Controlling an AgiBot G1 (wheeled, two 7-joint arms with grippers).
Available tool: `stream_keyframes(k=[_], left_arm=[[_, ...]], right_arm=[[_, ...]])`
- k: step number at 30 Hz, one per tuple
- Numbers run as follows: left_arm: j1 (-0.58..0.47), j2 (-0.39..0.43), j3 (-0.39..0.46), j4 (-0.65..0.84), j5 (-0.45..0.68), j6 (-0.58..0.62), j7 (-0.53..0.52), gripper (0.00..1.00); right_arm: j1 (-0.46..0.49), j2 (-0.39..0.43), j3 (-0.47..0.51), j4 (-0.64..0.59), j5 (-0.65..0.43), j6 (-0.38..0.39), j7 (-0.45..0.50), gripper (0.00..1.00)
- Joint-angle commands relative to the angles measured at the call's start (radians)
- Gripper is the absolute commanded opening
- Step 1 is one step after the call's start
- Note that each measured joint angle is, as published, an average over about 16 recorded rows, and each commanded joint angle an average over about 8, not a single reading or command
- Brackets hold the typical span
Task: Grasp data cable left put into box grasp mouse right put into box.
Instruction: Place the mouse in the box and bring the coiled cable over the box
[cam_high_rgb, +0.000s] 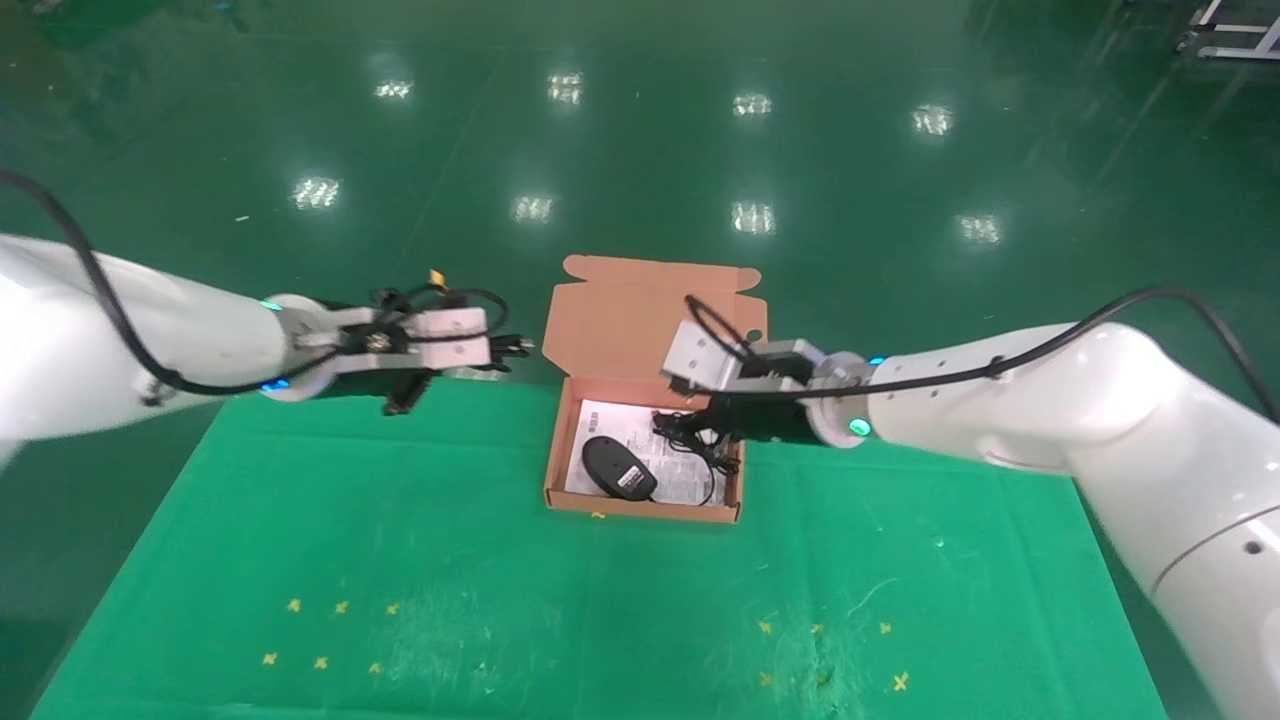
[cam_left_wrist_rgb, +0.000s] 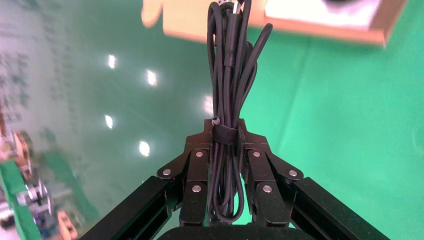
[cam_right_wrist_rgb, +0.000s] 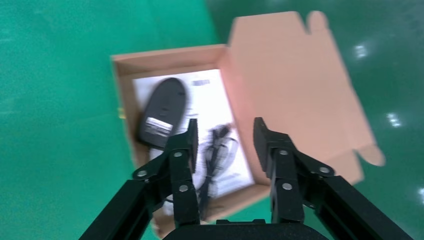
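The cardboard box (cam_high_rgb: 556, 440) lies open on the green cloth, its lid (cam_high_rgb: 640, 320) tipped back. The black mouse (cam_high_rgb: 618, 468) lies inside on the white sheet, with its thin cord (cam_high_rgb: 700, 455) coiled beside it. My left gripper (cam_high_rgb: 503, 350) hovers left of the box near the table's far edge. In the left wrist view it (cam_left_wrist_rgb: 227, 132) is shut on the data cable (cam_left_wrist_rgb: 231, 75), a bundle of black loops with a strap. My right gripper (cam_high_rgb: 682, 422) is over the box's right side. In the right wrist view it (cam_right_wrist_rgb: 222, 135) is open and empty above the cord (cam_right_wrist_rgb: 214, 150), with the mouse (cam_right_wrist_rgb: 162, 112) to one side.
A green cloth (cam_high_rgb: 420, 560) covers the table, with small yellow marks (cam_high_rgb: 320, 662) near the front. The box stands at the table's far edge, beyond which is the shiny green floor (cam_high_rgb: 640, 150).
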Motion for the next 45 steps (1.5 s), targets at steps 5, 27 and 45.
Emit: stream_keyframes(k=[5, 27, 45], left_arm=[[0.043, 0.092, 0.015, 0.109, -0.025, -0.153, 0.089, 0.00], [0.074, 0.259, 0.238, 0.379, -0.419, -0.502, 0.387, 0.03], [0.060, 0.262, 0.293, 0.397, -0.497, -0.521, 0.379, 1.00]], right_arm=[[0.019, 0.073, 0.013, 0.044, 0.001, 0.000, 0.009, 1.00], [-0.025, 0.341, 0.021, 0.362, -0.047, -0.034, 0.203, 1.00], [-0.034, 0.361, 0.014, 0.409, -0.073, -0.032, 0.247, 1.00]])
